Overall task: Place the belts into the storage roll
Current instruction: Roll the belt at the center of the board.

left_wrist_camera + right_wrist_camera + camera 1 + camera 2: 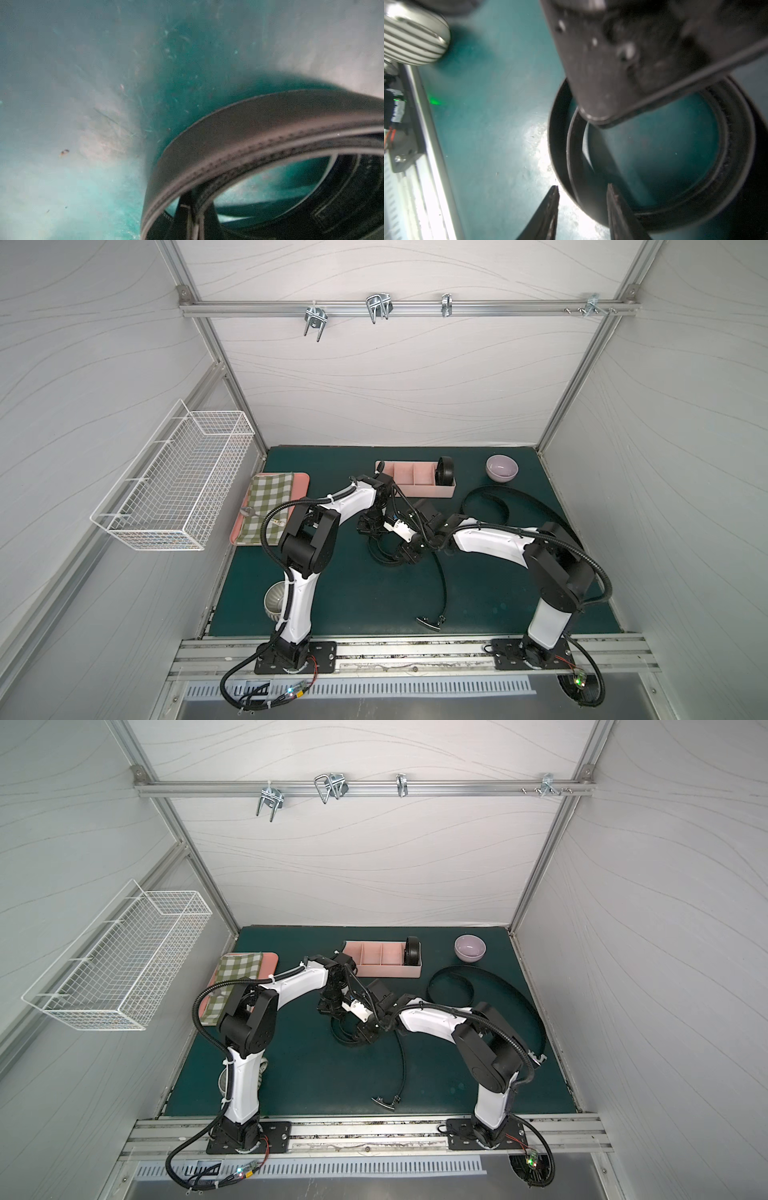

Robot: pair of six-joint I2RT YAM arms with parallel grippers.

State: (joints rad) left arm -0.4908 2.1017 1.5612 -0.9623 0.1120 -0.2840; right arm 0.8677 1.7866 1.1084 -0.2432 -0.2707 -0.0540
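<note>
The half-rolled belt point(735, 158) stands on edge in the middle of the tabletop point(353, 593), light and springy, likely to unwind unless pinched across its wraps. The right gripper point(582, 186) has its fingers apart astride the coil wall; the left gripper point(593, 117) has its fingers together at the inner wrap. Nothing on the tabletop shows between it and the divided pink tray point(424, 490) near the back edge.

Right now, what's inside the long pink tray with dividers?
Pale pink plastic tray: one coiled black belt in an end compartment. Others look empty; the left arm covers one corner.
</note>
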